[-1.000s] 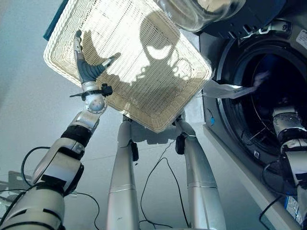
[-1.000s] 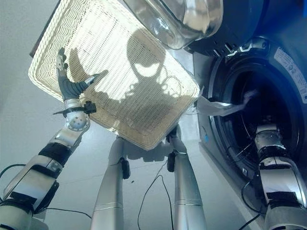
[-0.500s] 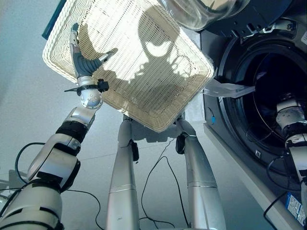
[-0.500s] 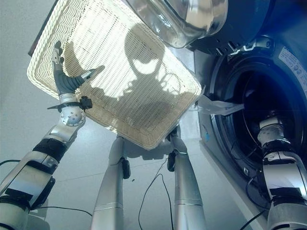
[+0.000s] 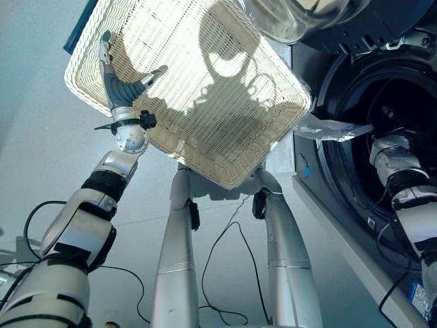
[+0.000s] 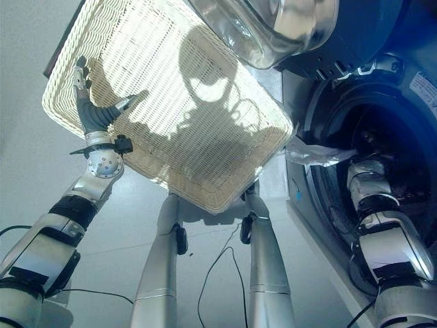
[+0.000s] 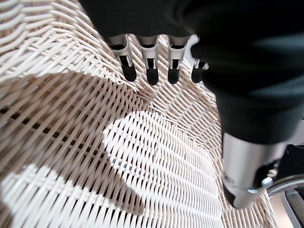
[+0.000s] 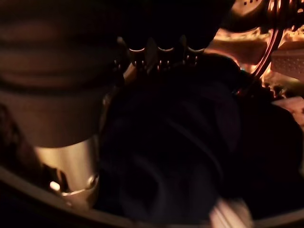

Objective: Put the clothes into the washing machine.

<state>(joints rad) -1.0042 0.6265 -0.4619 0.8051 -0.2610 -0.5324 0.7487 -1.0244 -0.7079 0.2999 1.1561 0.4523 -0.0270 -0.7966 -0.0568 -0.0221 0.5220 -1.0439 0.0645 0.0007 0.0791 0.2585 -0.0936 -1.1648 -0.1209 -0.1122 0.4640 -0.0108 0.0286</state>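
Left eye view: a white wicker basket [image 5: 205, 89] is seen standing upright beside the washer [image 5: 382, 137], its open top turned toward the camera. The left hand [image 5: 119, 85] is held over the basket's inside near the rim, with fingers [image 7: 152, 71] straight and spread and the thumb apart from them; nothing is clasped. In the left wrist view the dark fingertips are seen just above the weave. The right arm is reached through the round door opening into the dark drum, and the right hand [image 8: 156, 52] is seen in the right wrist view, over a dark mass of clothes [image 8: 175, 142] lying inside the drum. Its fingers are apart, not closed on the cloth. A pale piece of cloth [image 5: 331, 128] is seen hanging across the door rim, between the basket's lower corner and the opening. The glass door [image 6: 273, 27] is swung open above the basket.
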